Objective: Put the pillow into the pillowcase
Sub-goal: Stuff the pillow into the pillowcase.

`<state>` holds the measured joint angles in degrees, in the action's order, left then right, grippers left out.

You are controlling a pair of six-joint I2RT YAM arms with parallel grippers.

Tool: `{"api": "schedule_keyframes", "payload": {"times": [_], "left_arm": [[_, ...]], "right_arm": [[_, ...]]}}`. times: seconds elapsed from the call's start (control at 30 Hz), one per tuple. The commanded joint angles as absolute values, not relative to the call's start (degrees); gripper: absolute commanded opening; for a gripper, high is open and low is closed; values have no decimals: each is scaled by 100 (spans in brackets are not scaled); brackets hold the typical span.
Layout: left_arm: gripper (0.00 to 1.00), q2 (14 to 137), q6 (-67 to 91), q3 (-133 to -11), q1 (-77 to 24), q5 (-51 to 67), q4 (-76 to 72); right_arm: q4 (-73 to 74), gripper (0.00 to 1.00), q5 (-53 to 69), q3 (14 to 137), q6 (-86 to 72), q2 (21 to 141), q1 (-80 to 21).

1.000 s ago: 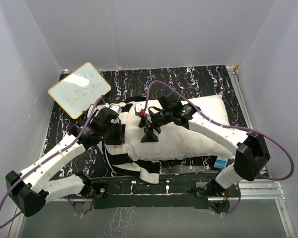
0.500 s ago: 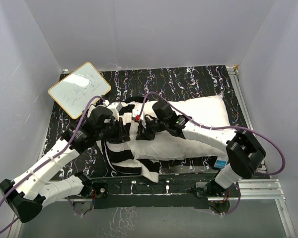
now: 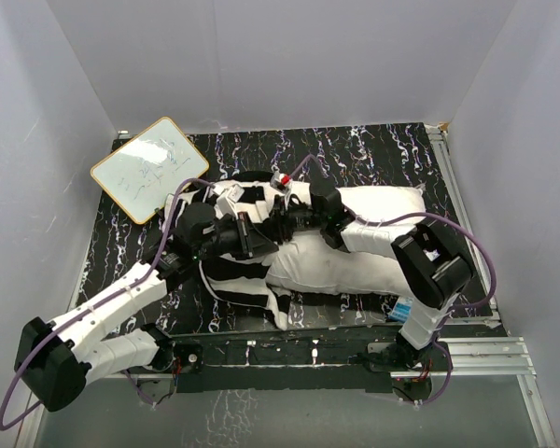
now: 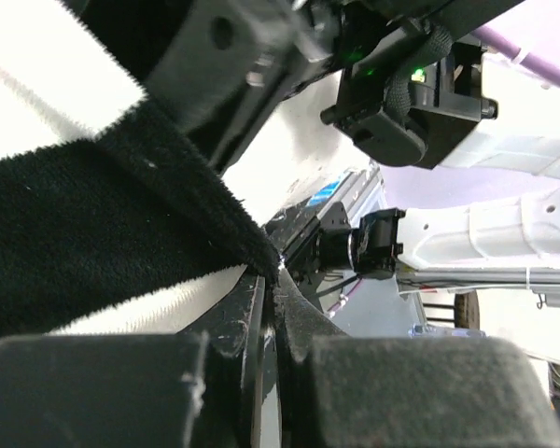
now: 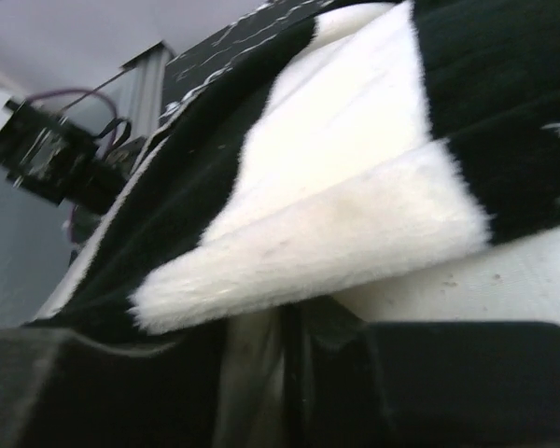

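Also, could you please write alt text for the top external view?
The left arm and right arm meet over a white pillow lying across a dark speckled table, each pinching the striped pillowcase bunched at the pillow's left end. A small whiteboard sits at the far left corner.

The pillow [image 3: 336, 271] is plain white. The pillowcase [image 3: 233, 280] carries wide black and white stripes, fuzzy-edged in the wrist views. The table [image 3: 355, 149] is black, marbled with white and faint purple squiggles. The whiteboard [image 3: 149, 166] is white with a tan frame and pale scribbles. The left arm [image 3: 112, 303] and right arm [image 3: 373, 238] are white with black joints. A small box [image 3: 403, 308] is blue.
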<state>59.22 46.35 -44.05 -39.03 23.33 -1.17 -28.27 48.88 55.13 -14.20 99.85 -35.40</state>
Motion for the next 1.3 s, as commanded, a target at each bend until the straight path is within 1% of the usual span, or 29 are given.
{"api": "schedule_keyframes", "payload": {"times": [0.0,0.03,0.07,0.1,0.17,0.23,0.3,0.33,0.37,0.5,0.67,0.77,0.9,1.07,1.1,1.13,1.2,1.27], "left_arm": [[0,5862,4878,-3986,-4061,2907,-1126],[0,5872,4749,-3901,-4061,2734,-955],[5,5855,4649,-3805,-4061,2593,-805],[15,5811,4546,-3740,-4053,2422,-669],[30,5650,4412,-3651,-4043,2258,-385],[47,5397,4227,-3732,-4043,2135,-19],[60,5110,3962,-3995,-4034,1935,582],[64,4982,3804,-4185,-4034,1827,885],[65,4866,3639,-4402,-4033,1717,1216],[64,4738,3059,-5381,-4028,1159,2365],[59,5453,2787,-6169,-4029,185,2903],[59,6304,2726,-6677,-4025,-466,2957],[61,7527,2392,-7719,-4019,-1143,3212],[61,8459,2118,-8270,-3885,-1257,3352],[59,8536,2106,-8292,-3862,-1214,3358],[53,8586,2101,-8285,-3851,-1125,3329],[32,8598,2134,-8236,-3826,-813,3199],[14,8600,2209,-8182,-3796,-368,3092]], "right_arm": [[-3449,36,6130,5054,-1269,10104,-3452],[-2817,43,6267,5171,-633,10046,-3385],[-2003,50,6358,5375,49,9802,-3311],[-1125,55,6442,5605,863,9667,-3184],[677,64,6478,6143,2310,9482,-2985],[2302,70,6252,6708,3645,9338,-2875],[3313,73,5822,7075,4480,9170,-2851],[3619,74,5634,7182,4769,9066,-2839],[3848,75,5462,7238,4950,8957,-2837],[4040,75,4975,7197,5147,8422,-2813],[4031,75,5197,7280,4901,8194,-2799],[3227,75,5295,6945,4213,8115,-2806],[1992,75,4903,6332,3307,8116,-2798],[1165,75,4675,5643,2959,8088,-2803],[1051,75,4615,5535,2915,8072,-2801],[881,75,4563,5437,2865,8061,-2797],[614,74,4469,5250,2725,8072,-2812],[393,67,4392,5127,2592,8112,-2840]]}}
